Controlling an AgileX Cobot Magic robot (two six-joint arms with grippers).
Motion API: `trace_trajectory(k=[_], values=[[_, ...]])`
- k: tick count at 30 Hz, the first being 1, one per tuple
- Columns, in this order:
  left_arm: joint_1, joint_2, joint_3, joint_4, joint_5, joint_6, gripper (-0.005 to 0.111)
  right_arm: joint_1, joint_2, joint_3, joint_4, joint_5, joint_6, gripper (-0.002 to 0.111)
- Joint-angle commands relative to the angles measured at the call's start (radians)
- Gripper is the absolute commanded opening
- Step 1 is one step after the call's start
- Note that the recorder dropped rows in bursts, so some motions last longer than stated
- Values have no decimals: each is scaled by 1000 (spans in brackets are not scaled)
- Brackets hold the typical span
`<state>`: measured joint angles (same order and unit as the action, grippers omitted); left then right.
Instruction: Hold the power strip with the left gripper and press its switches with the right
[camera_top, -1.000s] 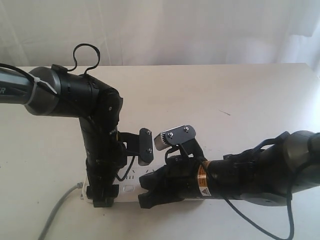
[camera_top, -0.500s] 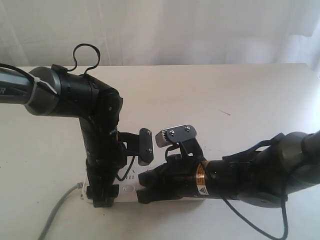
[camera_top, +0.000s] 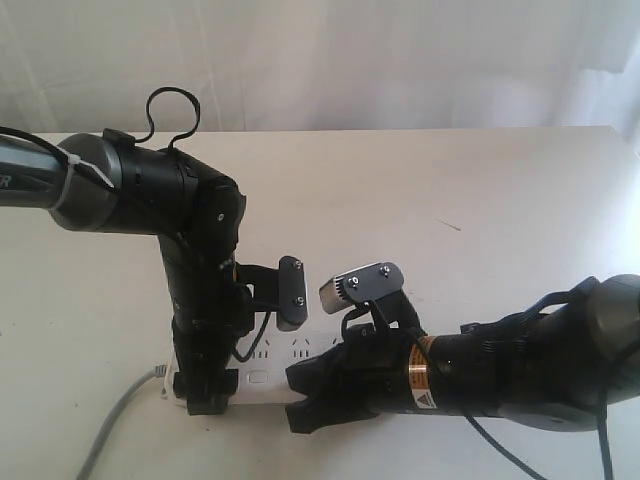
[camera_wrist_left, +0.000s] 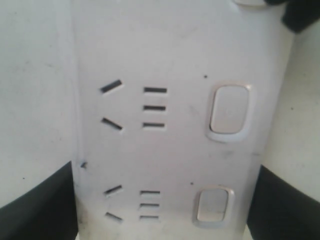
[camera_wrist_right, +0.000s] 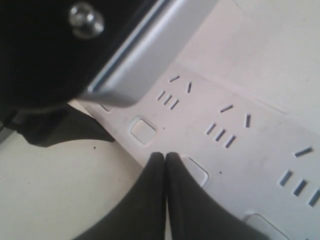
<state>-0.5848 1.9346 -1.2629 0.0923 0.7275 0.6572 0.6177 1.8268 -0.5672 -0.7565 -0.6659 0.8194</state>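
Observation:
The white power strip (camera_top: 268, 366) lies flat near the table's front, its grey cord (camera_top: 112, 422) running off to the left. My left gripper (camera_top: 205, 392) comes straight down on the strip's left end. In the left wrist view its black fingers (camera_wrist_left: 42, 205) sit against both long edges of the power strip (camera_wrist_left: 170, 145), beside two switches (camera_wrist_left: 229, 111). My right gripper (camera_top: 297, 402) is shut and empty. Its joined tips (camera_wrist_right: 165, 156) rest at the strip's front edge and cover part of one switch (camera_wrist_right: 199, 171). Another switch (camera_wrist_right: 143, 129) shows uncovered just beyond.
The left arm's dark camera module (camera_top: 290, 292) hangs close beside the right arm's grey camera box (camera_top: 362, 284). In the right wrist view the left arm's black body (camera_wrist_right: 45, 60) fills one corner. A white curtain backs the table (camera_top: 480, 200).
My right gripper has shifted a little to the right along the strip and toward its front edge, still shut. The left arm and the strip have stayed put.

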Motion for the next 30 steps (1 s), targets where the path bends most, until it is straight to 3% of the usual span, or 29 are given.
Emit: trace_trajectory(k=[1,20,30], values=[[-6,-9,6,-28,23,-29,0,2,3,10,2,59,-15,0],[-6,-9,6,-28,21,-31,0,2,3,10,113,-92,-90,0],[-6,-9,6,-28,24,-31,0,2,3,10,111,22,-90,0]])
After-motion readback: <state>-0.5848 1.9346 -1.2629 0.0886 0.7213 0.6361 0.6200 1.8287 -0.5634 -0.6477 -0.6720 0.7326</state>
